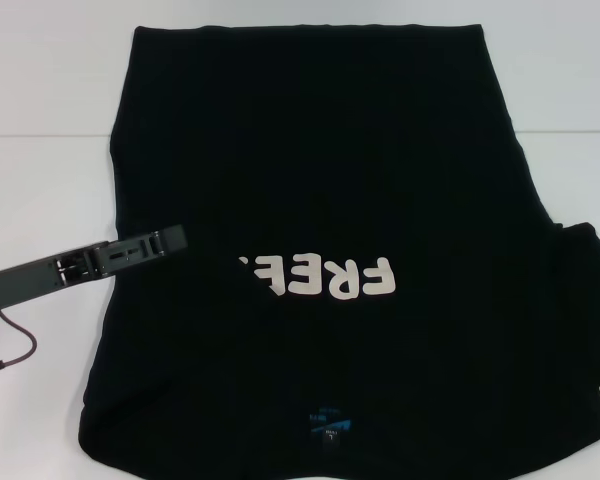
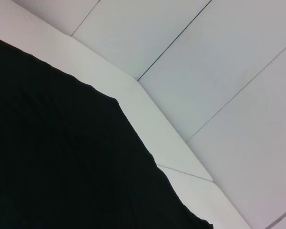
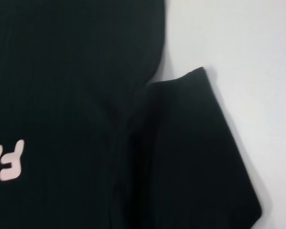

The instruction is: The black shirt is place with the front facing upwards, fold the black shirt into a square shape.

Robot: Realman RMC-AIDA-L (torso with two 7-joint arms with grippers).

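Lying front-up across the white table, the black shirt filled most of the head view, its hem toward twelve o'clock and its collar toward six. The white letters of its print read upside down from the robot's side, and the leftmost letter was partly lost in the cloth. A small blue neck label sat just inside the collar at about six o'clock. The sleeve on the robot's right spread out flat toward three o'clock, while the cloth on the left side ran as a fairly straight edge from eleven down to seven. The left gripper reached in from nine o'clock, lying low and nearly level, its tip right at the shirt's left edge beside the lettering; its fingers were wide open, with no cloth visibly caught between them. A dark cable looped beneath that arm near eight o'clock. The left wrist view showed only a stretch of black cloth against the table's pale surface. The right gripper was nowhere in sight, though its wrist camera looked down on the spread sleeve and the end of the print.
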